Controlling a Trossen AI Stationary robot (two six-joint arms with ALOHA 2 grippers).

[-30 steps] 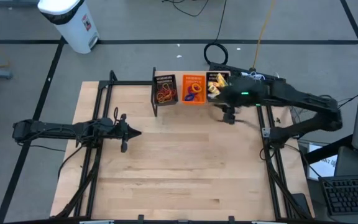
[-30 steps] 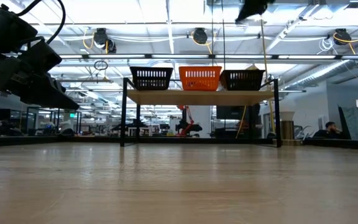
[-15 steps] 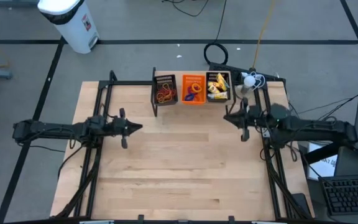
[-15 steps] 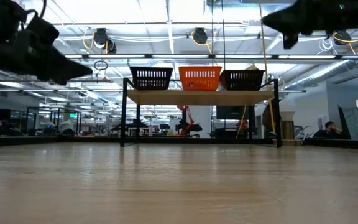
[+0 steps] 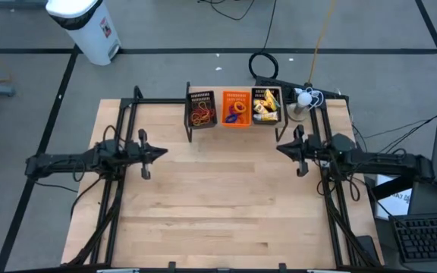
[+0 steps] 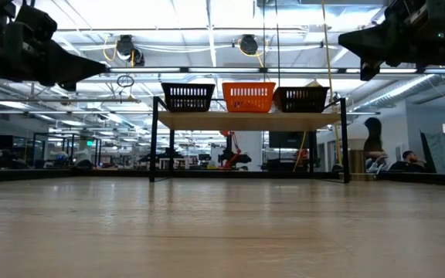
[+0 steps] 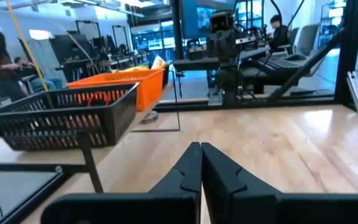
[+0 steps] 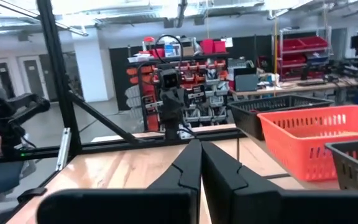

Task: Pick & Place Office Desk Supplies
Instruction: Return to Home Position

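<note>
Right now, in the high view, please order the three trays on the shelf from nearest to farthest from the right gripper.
1. The right black tray, at the right end of the row, is nearest to the right gripper.
2. The orange tray, in the middle of the row.
3. The left black tray, at the left end, is farthest.

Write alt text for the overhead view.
Three trays line a shelf at the far edge of the wooden table: a left black mesh tray with rubber bands, an orange tray with rings, and a right black mesh tray with yellow pieces. The left gripper and right gripper, both shut and empty, hover over the table facing each other.
</note>
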